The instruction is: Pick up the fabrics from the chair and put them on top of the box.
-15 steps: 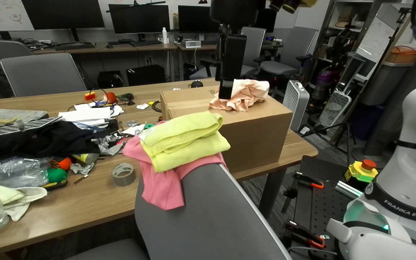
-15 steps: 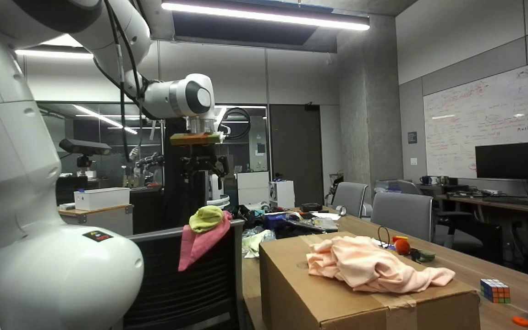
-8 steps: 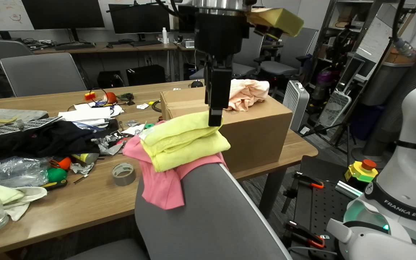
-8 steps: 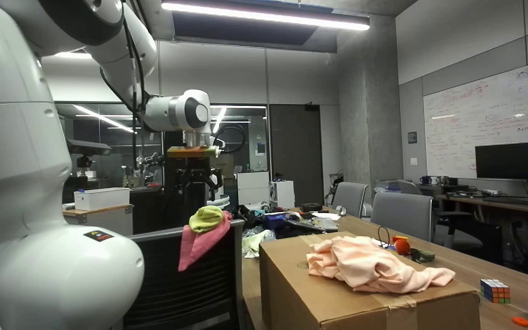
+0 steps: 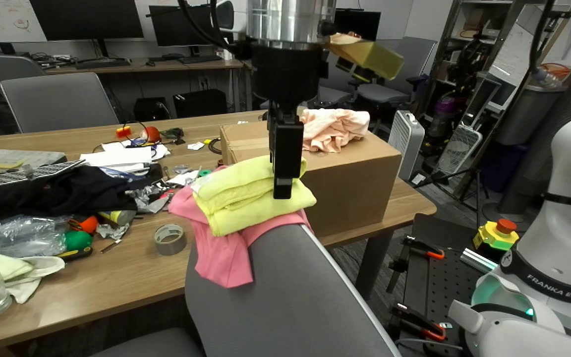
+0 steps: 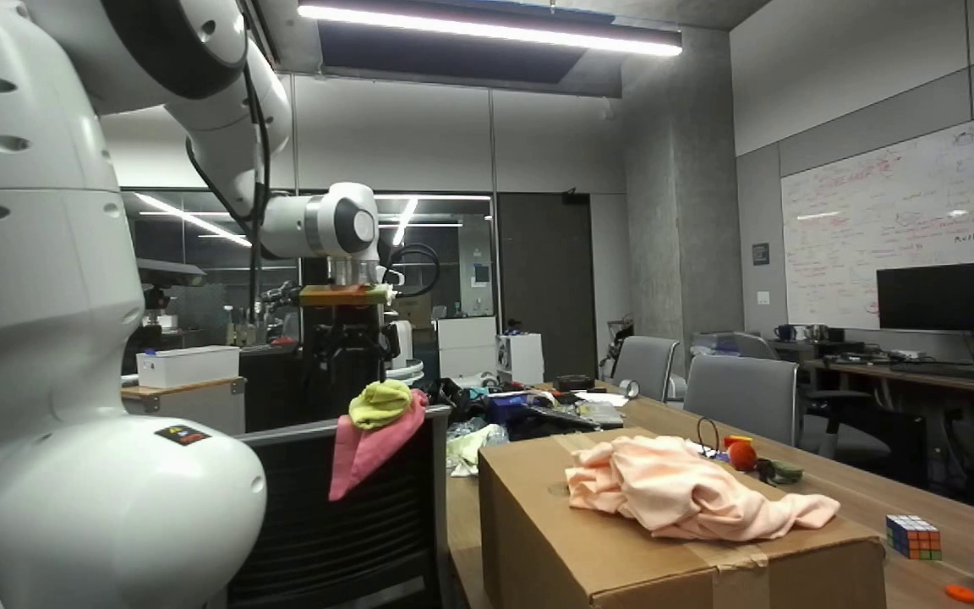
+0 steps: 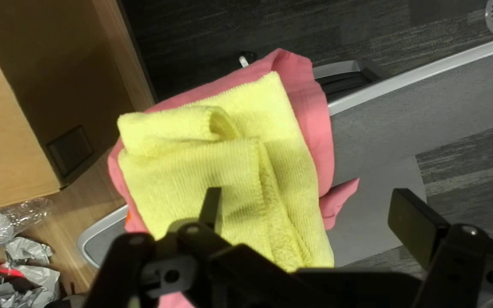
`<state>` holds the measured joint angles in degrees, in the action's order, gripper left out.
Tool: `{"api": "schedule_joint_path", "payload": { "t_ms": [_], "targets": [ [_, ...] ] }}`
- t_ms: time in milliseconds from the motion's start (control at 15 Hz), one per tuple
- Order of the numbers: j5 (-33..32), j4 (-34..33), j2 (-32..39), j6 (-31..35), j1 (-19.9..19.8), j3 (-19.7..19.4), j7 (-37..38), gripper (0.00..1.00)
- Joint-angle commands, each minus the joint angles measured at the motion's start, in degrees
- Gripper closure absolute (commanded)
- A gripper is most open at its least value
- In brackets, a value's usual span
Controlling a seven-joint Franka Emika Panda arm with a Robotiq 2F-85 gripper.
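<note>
The gripper [image 5: 282, 188] has come down and shifted left in an exterior view: a second ago its tip stood in front of the box, and now it covers the right part of the yellow cloth [image 5: 241, 196]. The cloths, chair and box lie as they did.

In the wrist view the jaws stand wide apart. One finger [image 7: 212, 209] shows against the yellow cloth, below the centre of the frame; the other is at lower right, past the cloth's edge. Whether either touches the cloth I cannot tell.

The yellow cloth lies folded on the pink cloth [image 5: 223, 258], which hangs over the top of the chair [image 5: 290, 282]. In both exterior views the box [image 6: 529, 474] stands on the table [image 5: 132, 277] with the peach cloth [image 6: 664, 495] crumpled on top. The box fills the upper left of the wrist view, near the cloths, with a bottle [image 7: 11, 218] and foil [image 7: 28, 252] at lower left. A cube [image 6: 914, 537] sits at lower right in an exterior view, just beside the box.
</note>
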<state>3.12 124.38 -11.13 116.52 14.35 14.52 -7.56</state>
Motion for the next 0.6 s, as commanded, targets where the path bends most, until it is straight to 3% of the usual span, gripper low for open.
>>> {"api": "schedule_joint_path", "payload": {
  "t_ms": [0, 533],
  "targets": [
    [-3.19, -1.13, 1.69, 1.72, 0.15, 0.86, 2.76, 0.00],
    [-18.56, 0.26, 4.36, 6.20, -0.09, 2.76, 12.17, 0.00]
  ]
}}
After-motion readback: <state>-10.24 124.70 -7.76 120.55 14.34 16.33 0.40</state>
